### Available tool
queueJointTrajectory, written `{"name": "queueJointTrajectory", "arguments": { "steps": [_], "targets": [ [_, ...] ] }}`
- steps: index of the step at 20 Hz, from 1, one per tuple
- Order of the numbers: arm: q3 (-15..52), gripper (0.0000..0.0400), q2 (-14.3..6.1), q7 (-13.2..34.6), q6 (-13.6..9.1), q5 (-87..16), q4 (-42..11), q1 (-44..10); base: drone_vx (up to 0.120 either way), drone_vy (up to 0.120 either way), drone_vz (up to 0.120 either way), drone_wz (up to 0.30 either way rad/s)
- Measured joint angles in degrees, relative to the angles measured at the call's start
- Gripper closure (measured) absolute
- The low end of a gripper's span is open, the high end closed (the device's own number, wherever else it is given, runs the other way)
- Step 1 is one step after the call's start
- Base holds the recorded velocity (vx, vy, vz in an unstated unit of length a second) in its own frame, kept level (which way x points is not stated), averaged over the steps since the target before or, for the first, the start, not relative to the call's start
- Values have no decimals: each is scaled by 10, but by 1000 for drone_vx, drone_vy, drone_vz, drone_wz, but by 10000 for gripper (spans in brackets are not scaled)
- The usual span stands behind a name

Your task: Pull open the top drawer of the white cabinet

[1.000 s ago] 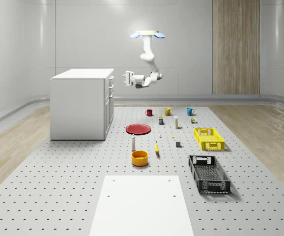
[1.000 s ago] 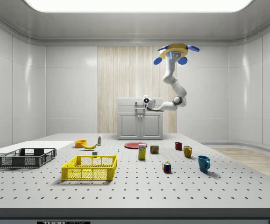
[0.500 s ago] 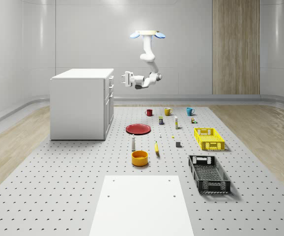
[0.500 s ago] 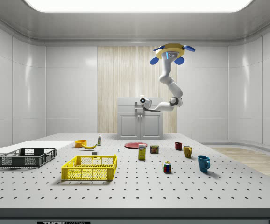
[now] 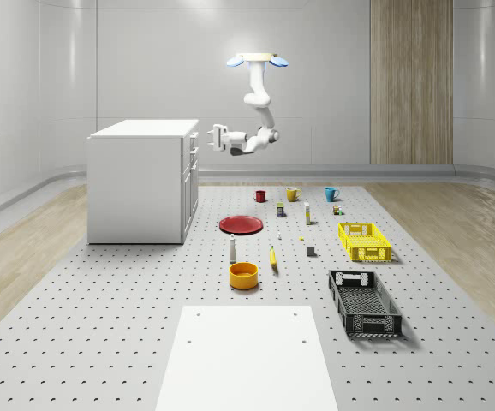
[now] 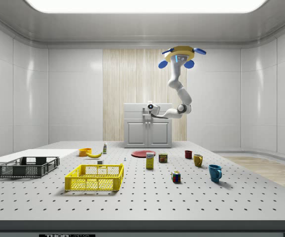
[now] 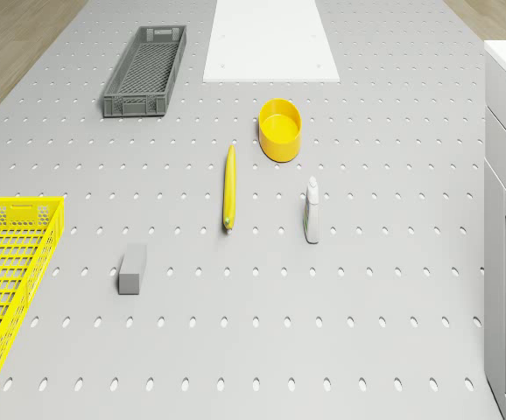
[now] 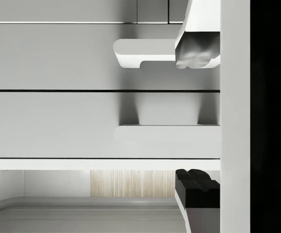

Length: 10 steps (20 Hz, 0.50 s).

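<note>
Above perforated table (image 5: 102, 300); open end effector (image 5: 214, 136) just beside white cabinet (image 5: 140, 184) top drawer (image 8: 82, 124).

Perforated table (image 5: 102, 308) under cabinet (image 5: 140, 184), crates.

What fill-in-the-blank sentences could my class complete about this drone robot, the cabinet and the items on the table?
1. The drone hovers in the air beside the white ____.
2. The gripper is level with the ____ drawer, fingers open.
3. In the drone view, the banana lies between the grey block and the white ____.
4. The dark crate sits nearer the whole-scene camera than the ____ crate.

Missing words: cabinet; top; bottle; yellow
</note>
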Motion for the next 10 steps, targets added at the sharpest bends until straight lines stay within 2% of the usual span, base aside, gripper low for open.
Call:
{"name": "queueJointTrajectory", "arguments": {
  "steps": [10],
  "targets": [
    [37, 95, 22, -21, -9, 33, 3, -30, 0, 0, 0, 0]
  ]
}}
